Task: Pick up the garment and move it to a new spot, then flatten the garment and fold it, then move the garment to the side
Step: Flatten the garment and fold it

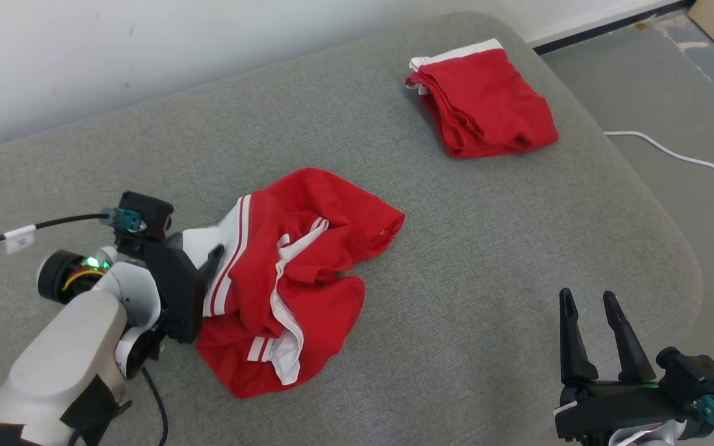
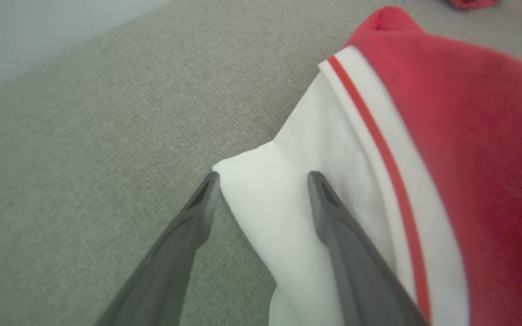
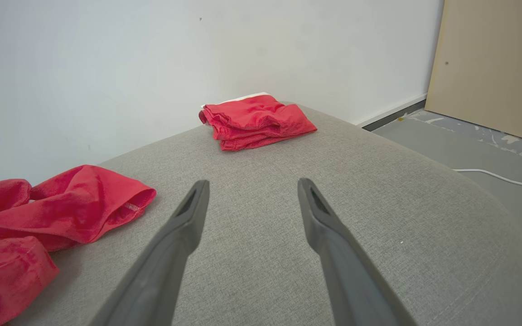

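Broad grey woven cushion [image 1: 456,279] w/ rounded corners under everything; plain white wall [image 1: 146,49] along the far edge.

Far left, head view: pale forearm [image 1: 59,359] w/ black wrist block, green light on, black cable [image 1: 72,220] running off left. L gripper [image 2: 264,177] spread wide, nothing clamped. Down low at the left edge of the crumpled red garment [image 1: 307,260]: soft cloth, white double stripes, white panel on its left side. Left wrist view: one finger [image 2: 184,235] over bare cushion w/ tip right at the pointed white corner, other finger [image 2: 347,240] over the white panel, so the corner sits between the jaws. Contact w/ cloth: can't tell.

Centre: garment bunched in a heap approx mid-cushion, one red hemmed opening spread toward the right, stripes and white edging folded inward.

Right of centre, far side near the wall: folded red garment [image 1: 487,105], neat stack w/ white band on its far edge, well apart from the heap, bare cushion between.

Lower right: R gripper [image 1: 586,296], two long dark fingers parted, empty, above bare cushion, well clear of both cloths.

Far right, off the cushion: grey floor [image 1: 661,87], thin white cable [image 1: 679,155] across it, black skirting [image 1: 611,26], pale beige wooden board [image 3: 492,68] against the wall.
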### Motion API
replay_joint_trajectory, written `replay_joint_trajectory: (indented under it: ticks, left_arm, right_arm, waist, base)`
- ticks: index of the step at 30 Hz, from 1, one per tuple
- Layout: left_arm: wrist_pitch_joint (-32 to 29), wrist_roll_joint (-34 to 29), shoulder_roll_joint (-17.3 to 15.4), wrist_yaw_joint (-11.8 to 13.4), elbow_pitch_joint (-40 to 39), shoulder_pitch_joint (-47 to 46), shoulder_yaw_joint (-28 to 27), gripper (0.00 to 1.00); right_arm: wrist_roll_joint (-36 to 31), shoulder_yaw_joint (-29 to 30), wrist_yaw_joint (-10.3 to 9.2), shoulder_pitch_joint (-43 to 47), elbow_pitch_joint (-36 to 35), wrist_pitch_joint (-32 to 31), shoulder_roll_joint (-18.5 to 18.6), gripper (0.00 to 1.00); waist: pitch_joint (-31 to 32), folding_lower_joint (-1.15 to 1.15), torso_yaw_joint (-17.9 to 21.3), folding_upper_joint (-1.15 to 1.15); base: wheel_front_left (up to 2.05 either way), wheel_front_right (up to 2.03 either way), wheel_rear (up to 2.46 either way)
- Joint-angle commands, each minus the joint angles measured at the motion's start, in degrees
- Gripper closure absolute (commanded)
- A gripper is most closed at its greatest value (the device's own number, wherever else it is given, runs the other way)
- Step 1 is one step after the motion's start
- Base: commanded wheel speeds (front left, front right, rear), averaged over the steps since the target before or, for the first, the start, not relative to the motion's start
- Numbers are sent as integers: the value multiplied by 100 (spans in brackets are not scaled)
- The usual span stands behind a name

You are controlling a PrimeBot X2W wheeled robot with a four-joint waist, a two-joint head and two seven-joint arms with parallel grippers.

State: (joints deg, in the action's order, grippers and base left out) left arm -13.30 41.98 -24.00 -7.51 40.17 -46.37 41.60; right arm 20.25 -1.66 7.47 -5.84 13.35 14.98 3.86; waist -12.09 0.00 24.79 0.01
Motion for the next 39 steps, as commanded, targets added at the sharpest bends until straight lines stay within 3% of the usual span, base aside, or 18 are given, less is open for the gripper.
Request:
replay_joint_trajectory:
  ticks: [1,9,11,12,15,20,27,34,39]
  left_arm:
    - [-26,24,-16,12,13,-33,31,0]
    - [-452,449,-15,10,342,26,560,0]
    - [-452,493,-46,10,373,-5,681,61]
    - [-445,492,-57,9,390,-17,746,100]
    - [-304,511,-74,11,383,-83,898,100]
    - [523,387,24,32,470,-363,799,100]
    - [1648,418,152,181,429,-344,505,100]
    - [2063,565,-140,479,-150,177,295,100]
    - [2162,702,-546,927,-950,887,111,100]
  right_arm:
    - [14,2,7,-21,-14,24,-18,0]
    - [11,-8,7,-88,-14,25,-46,0]
    - [6,1,7,-93,-28,25,-47,0]
    - [0,8,7,-91,-30,26,-48,0]
    - [-18,58,7,-61,-47,25,-27,0]
    - [-90,173,7,71,-71,25,0,0]
    - [-172,301,7,258,-130,25,133,0]
    - [-199,385,7,425,-162,18,191,0]
    - [-227,432,7,573,-198,16,168,0]
  waist:
    - [-38,0,34,-1]
    - [-79,0,84,-1]
    - [-77,0,87,-1]
    - [-71,0,88,-1]
    - [-39,0,48,-1]
    - [130,0,-226,-1]
    - [547,0,-1057,-1]
    - [801,0,-1757,-1]
    - [930,0,-2118,-1]
  base:
    - [0,0,0]
    - [0,0,0]
    - [0,0,0]
    - [0,0,0]
    - [0,0,0]
    - [0,0,0]
    - [0,0,0]
    - [0,0,0]
    - [0,0,0]
